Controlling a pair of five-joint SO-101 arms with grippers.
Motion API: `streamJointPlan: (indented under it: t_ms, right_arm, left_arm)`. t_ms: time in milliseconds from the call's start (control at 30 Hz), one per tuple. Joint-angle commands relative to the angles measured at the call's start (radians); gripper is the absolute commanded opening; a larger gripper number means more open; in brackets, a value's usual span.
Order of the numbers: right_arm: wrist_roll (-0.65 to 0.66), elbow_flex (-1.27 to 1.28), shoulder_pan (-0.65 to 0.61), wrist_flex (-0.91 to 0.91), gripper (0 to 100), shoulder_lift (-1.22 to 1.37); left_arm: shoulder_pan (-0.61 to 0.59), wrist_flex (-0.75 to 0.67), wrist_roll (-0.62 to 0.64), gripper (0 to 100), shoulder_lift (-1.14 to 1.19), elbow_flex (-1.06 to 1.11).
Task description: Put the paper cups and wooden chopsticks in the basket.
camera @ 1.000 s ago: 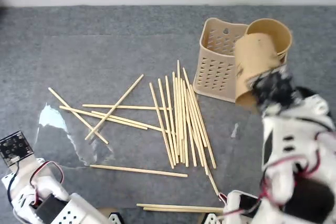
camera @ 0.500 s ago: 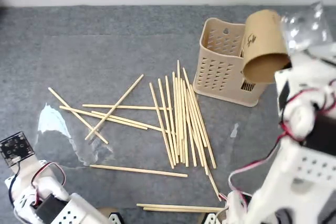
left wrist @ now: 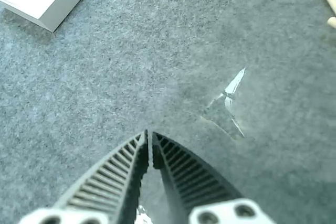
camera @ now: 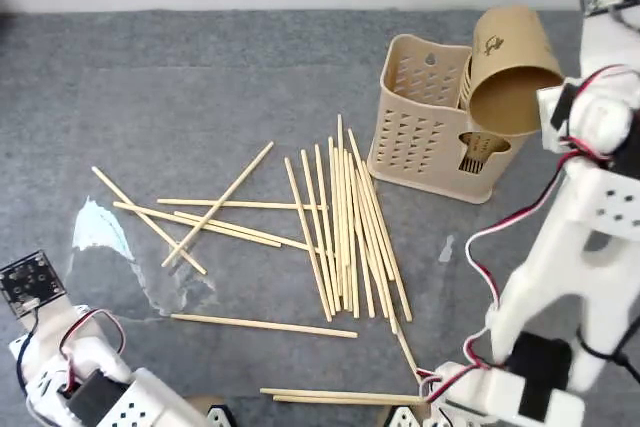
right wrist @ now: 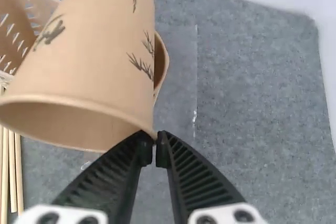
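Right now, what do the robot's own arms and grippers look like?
Both arms are white moulded plastic with black motor blocks. The right arm trails red, black and white cables; the left arm has red and black ones. The left gripper and right gripper have black, tapering, ribbed fingers.

**Soft, even light with one patch of glare**

The high view is bright and evenly lit. The chopsticks (camera: pixel 345 227) lay almost no shadow on the grey mat (camera: pixel 200 47). The basket (camera: pixel 420 137) lays only a faint one along its near side. A clear plastic sheet (camera: pixel 180 127) throws white glare at its near left corner, and the left wrist view catches a small glint on it. The paper cup (camera: pixel 505 47) is shaded inside. In the right wrist view it is brightest along its upper side.
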Motion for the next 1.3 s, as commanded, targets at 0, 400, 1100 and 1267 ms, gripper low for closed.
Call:
streamJointPlan:
  t_ms: [0, 400, 1100, 1267]
  right_arm:
    - [-0.014, -0.098, -0.010, 0.027, 2.2, 0.005]
    - [-0.044, -0.107, -0.018, -0.107, 12.5, 0.015]
    - [0.015, -0.114, -0.108, -0.186, 0.9, 0.145]
    - [-0.002, -0.114, -0.107, -0.085, 0.9, 0.143]
  left_arm:
    - [0.006, 0.003, 0.002, 1, -0.015, -0.010]
    - [0.006, 0.003, 0.002, 1, -0.015, -0.010]
    - [0.006, 0.031, 0.002, 1, -0.015, -0.010]
    - [0.006, 0.031, 0.002, 1, -0.015, -0.010]
